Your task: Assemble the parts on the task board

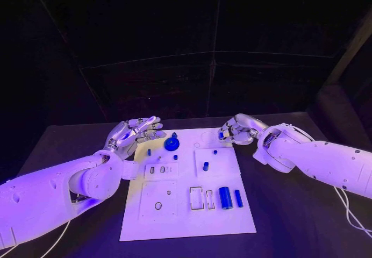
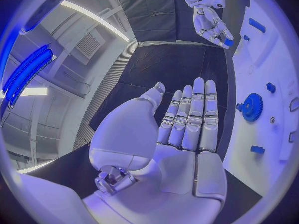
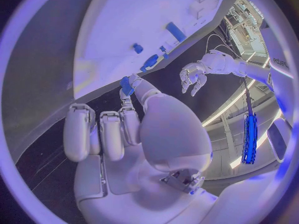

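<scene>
The white task board (image 1: pixel 186 220) lies in the middle of the black table. On it are a blue gear (image 1: pixel 172 143), a few short blue pegs, a thick blue cylinder (image 1: pixel 224 198) and a thin blue bar (image 1: pixel 238 198). My left hand (image 1: pixel 136 131) hovers at the board's far left corner, fingers straight and apart, holding nothing; the left wrist view shows its bare palm (image 2: pixel 187 129) beside the gear (image 2: pixel 252 106). My right hand (image 1: pixel 236 130) is over the far right corner and pinches a small blue part (image 3: pixel 127 84) between thumb and finger.
Black table surface (image 1: pixel 294 215) surrounds the board on all sides. Empty slots and recesses (image 1: pixel 201 198) sit in the board's near half. A white cable (image 1: pixel 352 215) trails under my right arm.
</scene>
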